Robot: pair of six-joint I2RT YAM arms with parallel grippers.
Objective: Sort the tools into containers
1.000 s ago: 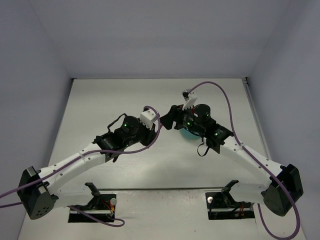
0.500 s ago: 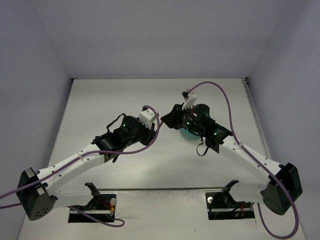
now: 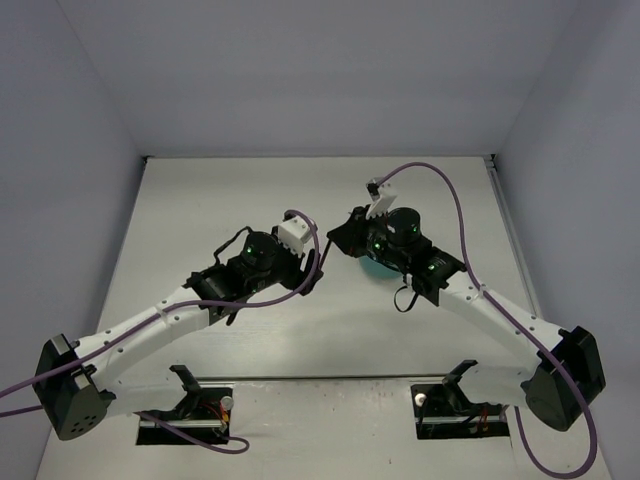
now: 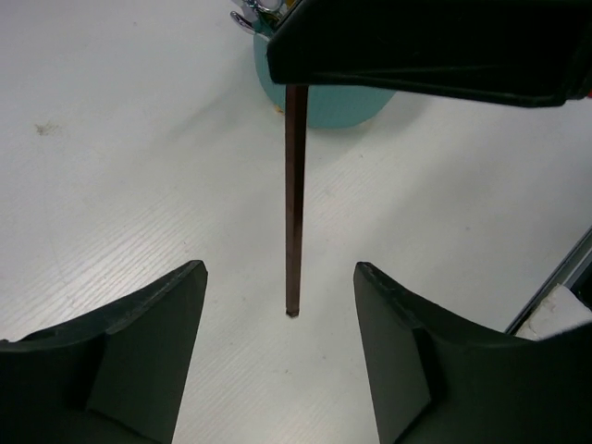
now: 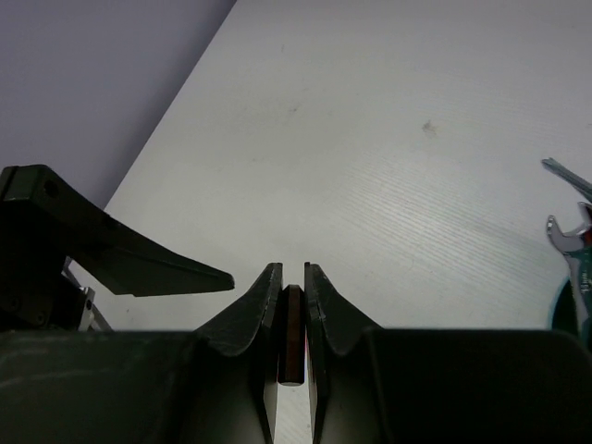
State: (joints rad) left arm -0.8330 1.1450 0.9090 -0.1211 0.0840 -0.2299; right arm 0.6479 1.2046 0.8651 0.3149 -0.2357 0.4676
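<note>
step: hex key to tub | right claw (image 5: 287, 275) pinches hex key (image 4: 295, 203) | left claw (image 4: 277, 277) wide, clear of it | advice: keep it vertical, lower gently into teal tub (image 4: 342, 106)

One teal tub (image 4: 333, 106), one dark hex key (image 4: 295, 203), two silver wrenches (image 5: 564, 229) in view, and two arms (image 3: 170, 316).

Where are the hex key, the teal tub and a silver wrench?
hex key (image 4: 295, 185): left wrist view, middle of its shaft.
teal tub (image 4: 333, 109): left wrist view, outer wall.
silver wrench (image 5: 556, 228): right wrist view, its open-end head.
</note>
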